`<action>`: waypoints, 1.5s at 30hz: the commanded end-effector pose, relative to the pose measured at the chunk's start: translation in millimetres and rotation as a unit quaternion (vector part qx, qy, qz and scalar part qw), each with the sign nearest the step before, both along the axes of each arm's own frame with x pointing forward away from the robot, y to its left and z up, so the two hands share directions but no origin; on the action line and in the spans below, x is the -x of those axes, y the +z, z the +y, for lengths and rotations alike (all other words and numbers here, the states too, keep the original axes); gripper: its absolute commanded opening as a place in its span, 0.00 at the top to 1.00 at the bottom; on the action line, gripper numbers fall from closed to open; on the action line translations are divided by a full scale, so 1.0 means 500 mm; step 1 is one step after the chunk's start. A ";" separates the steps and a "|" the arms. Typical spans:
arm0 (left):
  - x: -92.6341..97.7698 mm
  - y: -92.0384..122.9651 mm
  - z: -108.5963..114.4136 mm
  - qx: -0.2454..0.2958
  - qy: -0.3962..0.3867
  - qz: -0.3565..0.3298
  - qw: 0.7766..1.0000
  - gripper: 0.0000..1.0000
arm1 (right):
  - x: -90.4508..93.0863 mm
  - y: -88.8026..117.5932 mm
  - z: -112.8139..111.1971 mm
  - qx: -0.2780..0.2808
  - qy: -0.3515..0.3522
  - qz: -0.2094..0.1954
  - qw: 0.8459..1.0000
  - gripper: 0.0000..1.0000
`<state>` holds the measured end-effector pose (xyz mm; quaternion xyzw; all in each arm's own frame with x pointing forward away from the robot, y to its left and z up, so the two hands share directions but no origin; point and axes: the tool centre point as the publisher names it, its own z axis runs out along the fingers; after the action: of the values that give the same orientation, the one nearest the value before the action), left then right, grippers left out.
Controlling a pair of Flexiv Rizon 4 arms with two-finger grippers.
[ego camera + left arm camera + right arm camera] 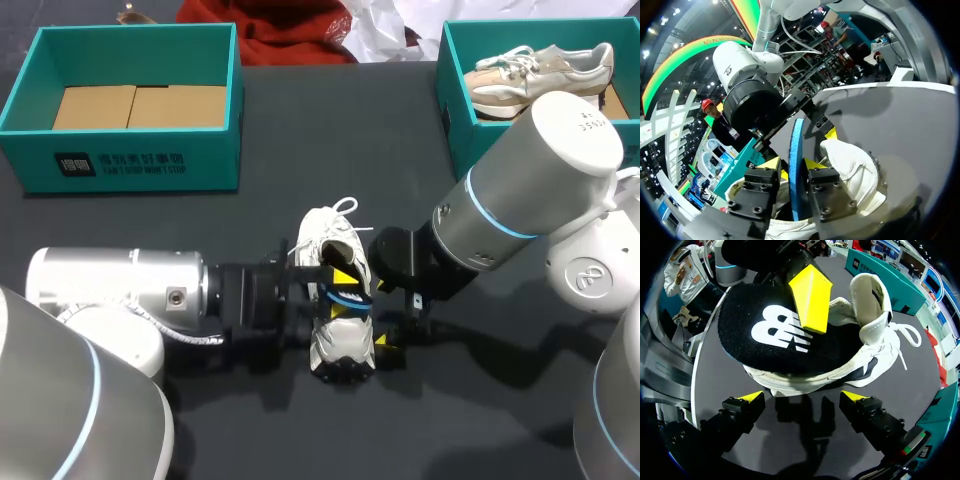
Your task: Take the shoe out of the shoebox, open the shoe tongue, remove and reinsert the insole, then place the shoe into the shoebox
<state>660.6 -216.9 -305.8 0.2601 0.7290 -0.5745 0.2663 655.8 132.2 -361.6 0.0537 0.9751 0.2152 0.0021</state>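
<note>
A: Tabletop and arms?
B: Dark tabletop (300,130). The left arm (110,290) lies low, coming from the left. The right arm (530,180) comes from the right. Their ends are close together near the middle, toward the front.

A: Boxes?
B: Two teal ones at the far edge, well apart. The left box (130,165) holds only flat cardboard (140,105). There is black print (120,163) on its front wall, not read off. The right box (452,100) has a beige shoe (540,70) lying in it.

A: The task's shoe?
B: White shoe (335,350), out of both boxes, on the tabletop at the middle, between the two hands. Its laces (345,207) spill toward the far side.

A: Insole?
B: The insole (755,305) has a black face and a blue edge. It stands on edge at the shoe's opening. Cannot tell how far it sits inside. There is a white logo (782,332) on the black face, not read off.

A: Hands?
B: The left hand (794,167) pinches the insole, one finger on each face. One of its yellow fingertips (811,297) lies flat on the black side. The right hand (804,397) is spread wide and holds nothing. It is just beside the shoe, with both tips apart from it.
</note>
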 end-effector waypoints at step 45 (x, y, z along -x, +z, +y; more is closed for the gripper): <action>0.013 0.002 0.020 0.007 -0.009 -0.024 1.000 0.67 | 0.003 -0.002 0.001 0.001 -0.001 -0.001 1.000 0.00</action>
<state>660.1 -214.3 -309.5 0.2763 0.7161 -0.5770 0.2793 655.8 132.2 -361.6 0.0537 0.9751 0.2152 0.0021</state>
